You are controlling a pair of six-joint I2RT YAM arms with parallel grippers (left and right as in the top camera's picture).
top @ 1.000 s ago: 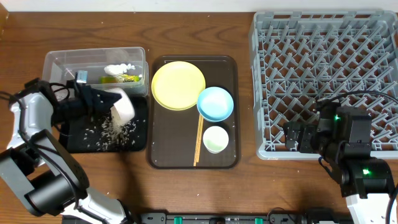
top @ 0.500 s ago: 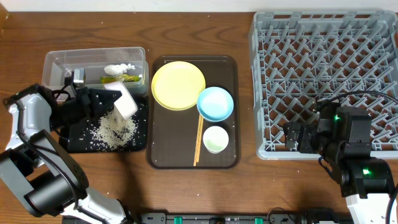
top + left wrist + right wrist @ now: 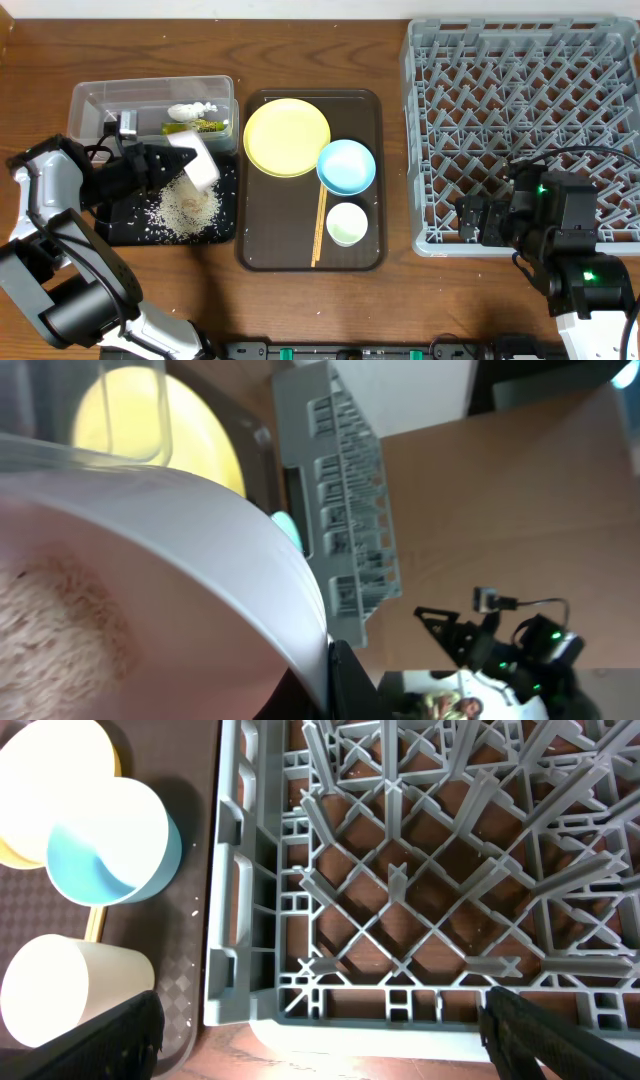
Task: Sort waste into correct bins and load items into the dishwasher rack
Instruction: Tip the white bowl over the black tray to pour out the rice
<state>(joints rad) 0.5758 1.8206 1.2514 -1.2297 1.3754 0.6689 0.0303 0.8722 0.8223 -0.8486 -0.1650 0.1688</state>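
While left gripper (image 3: 172,160) pinches the white bowl (image 3: 200,165) by its rim (right gripper (image 3: 320,1035) spread, idle), tip it steep so grains (image 3: 188,208) hit the black tray (image 3: 128,232).

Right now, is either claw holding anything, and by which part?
The left claw grips the white bowl by its rim, tipped over the black tray. The right claw is open and holds nothing.

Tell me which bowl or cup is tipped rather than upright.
The white bowl, tilted in the left pincer over the black tray; the light blue bowl and pale green-white cup stand upright on the brown serving tray.
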